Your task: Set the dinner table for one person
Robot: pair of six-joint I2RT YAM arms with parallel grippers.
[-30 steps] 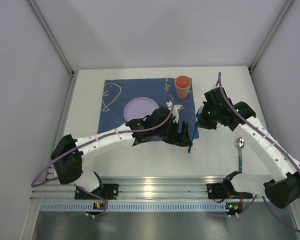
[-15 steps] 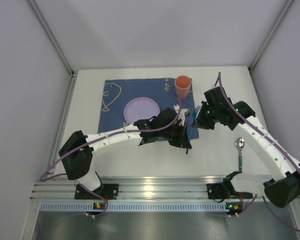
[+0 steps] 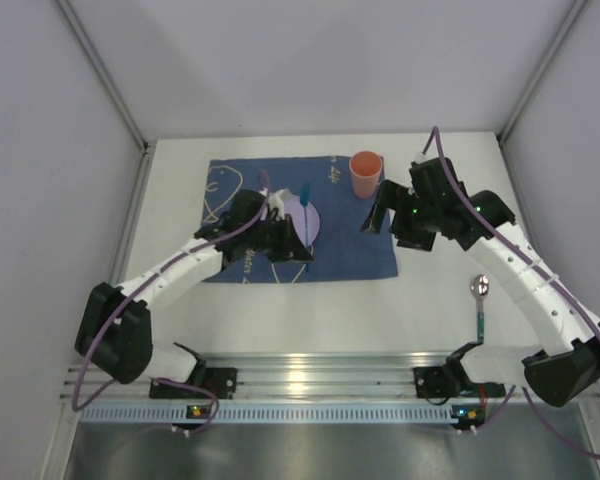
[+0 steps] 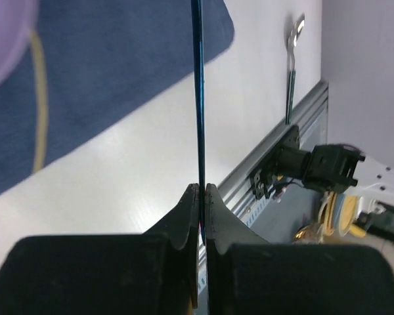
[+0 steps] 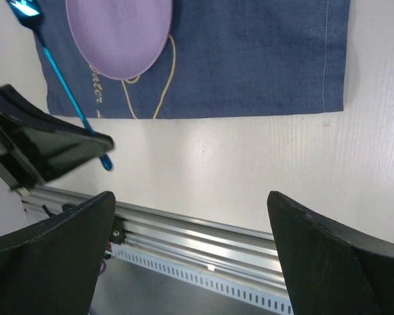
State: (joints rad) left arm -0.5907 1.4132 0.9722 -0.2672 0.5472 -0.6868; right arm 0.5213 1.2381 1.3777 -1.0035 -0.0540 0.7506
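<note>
On the dinner table (image 3: 280, 320), a dark blue mat (image 3: 350, 250) is already laid, with a purple plate (image 3: 316, 222) and an orange cup (image 3: 365, 172) set on it. A spoon (image 3: 479, 300) is left off the mat to the right. A thin blue utensil (image 4: 198, 98), not yet placed, is pinched in the tightly closed left gripper (image 4: 201, 190) above the mat by the plate. The right gripper (image 5: 190, 197) is spread wide, with nothing held. That dinner table is seen as plain matte white, spread before both arms.
</note>
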